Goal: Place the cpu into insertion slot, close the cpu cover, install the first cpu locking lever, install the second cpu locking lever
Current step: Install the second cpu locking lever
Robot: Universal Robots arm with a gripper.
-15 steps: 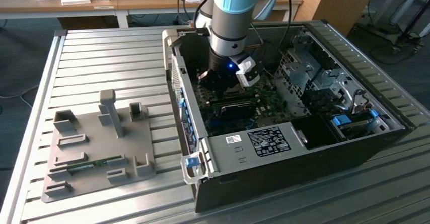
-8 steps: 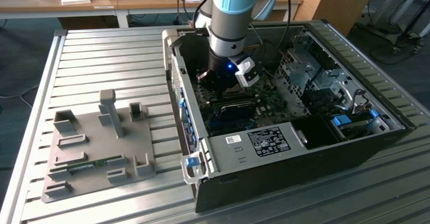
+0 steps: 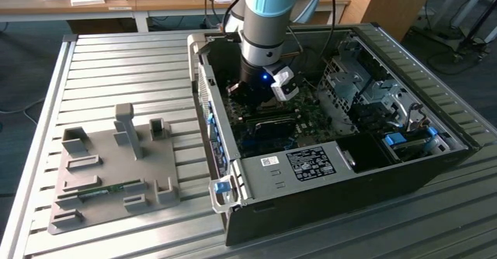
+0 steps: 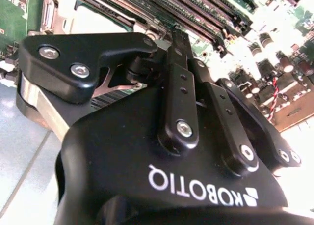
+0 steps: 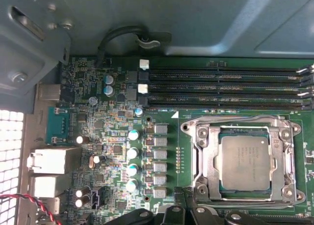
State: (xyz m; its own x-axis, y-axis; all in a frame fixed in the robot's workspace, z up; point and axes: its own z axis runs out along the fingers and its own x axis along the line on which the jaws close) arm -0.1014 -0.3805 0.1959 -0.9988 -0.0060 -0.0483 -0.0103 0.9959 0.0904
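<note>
Hovering beside the seated cpu (image 5: 244, 162) at lower right, the pincer (image 4: 179, 36), fingers pressed together and empty, apparently needed the cover (image 5: 244, 158) levers locked.

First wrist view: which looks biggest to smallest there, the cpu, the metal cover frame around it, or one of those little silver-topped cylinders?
1. The cpu cover, the frame that surrounds the chip.
2. The cpu, sitting inside the frame.
3. A silver-topped cylinder, clearly the smallest.
</note>
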